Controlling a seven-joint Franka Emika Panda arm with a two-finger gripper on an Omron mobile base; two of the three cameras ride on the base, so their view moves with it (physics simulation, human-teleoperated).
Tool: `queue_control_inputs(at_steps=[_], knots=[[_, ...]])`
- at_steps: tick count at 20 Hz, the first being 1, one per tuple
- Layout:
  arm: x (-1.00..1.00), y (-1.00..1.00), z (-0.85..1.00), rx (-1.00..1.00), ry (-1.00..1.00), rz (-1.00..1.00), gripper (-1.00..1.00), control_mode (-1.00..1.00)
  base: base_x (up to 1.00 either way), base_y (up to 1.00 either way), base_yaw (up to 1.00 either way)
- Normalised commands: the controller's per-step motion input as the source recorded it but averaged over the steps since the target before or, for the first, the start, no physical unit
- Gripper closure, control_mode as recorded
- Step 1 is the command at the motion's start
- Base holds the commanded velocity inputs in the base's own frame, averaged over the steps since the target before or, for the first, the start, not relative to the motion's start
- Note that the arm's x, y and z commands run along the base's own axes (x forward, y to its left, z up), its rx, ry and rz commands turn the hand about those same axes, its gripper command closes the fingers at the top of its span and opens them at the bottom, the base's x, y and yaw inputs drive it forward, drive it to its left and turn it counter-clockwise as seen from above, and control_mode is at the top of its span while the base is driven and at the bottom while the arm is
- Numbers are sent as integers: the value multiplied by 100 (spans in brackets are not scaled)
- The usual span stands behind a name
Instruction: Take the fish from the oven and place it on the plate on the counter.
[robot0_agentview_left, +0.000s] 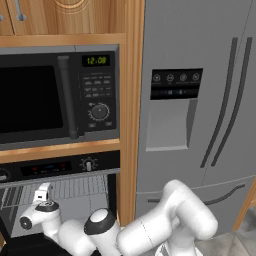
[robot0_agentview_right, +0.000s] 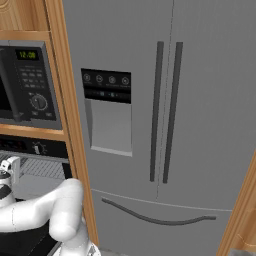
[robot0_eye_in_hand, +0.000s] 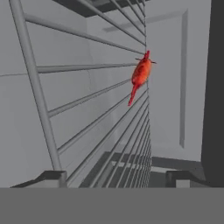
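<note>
The fish (robot0_eye_in_hand: 141, 74), tiny and red-orange, lies on the oven's wire rack (robot0_eye_in_hand: 87, 98) deep inside the cavity; the hand view is rolled, so the rack's bars run across the picture. My gripper (robot0_eye_in_hand: 118, 177) is open, its dark fingertips (robot0_eye_in_hand: 56, 176) far apart, short of the fish and holding nothing. From the base, the gripper (robot0_agentview_left: 42, 192) reaches into the open oven (robot0_agentview_left: 60, 168) below its knob panel, in front of the rack (robot0_agentview_left: 80, 189). The gripper (robot0_agentview_right: 11, 169) is also at the left edge of the right base view. The plate and the counter are out of view.
A black microwave (robot0_agentview_left: 50, 95) with a green clock sits above the oven. A wooden cabinet post (robot0_agentview_left: 131, 110) separates the oven from a grey steel fridge (robot0_agentview_right: 165, 125) on the right. The oven's grey side wall (robot0_eye_in_hand: 168, 87) lies close to the fish.
</note>
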Motion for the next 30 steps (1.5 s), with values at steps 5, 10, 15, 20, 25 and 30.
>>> queue_control_inputs(at_steps=[5,10,15,20,25,30], knots=[[0,0,-98,3,-9,0,-100,-100,0,0,0],[-16,0,-96,2,-10,0,-100,-100,0,0,0],[-34,0,-73,3,-10,0,-100,-100,0,0,0],[-22,0,-69,1,-15,3,-100,-100,0,0,0],[21,0,-91,0,-29,2,-100,-100,0,0,0],[28,0,-100,0,-32,0,-100,-100,0,0,0]])
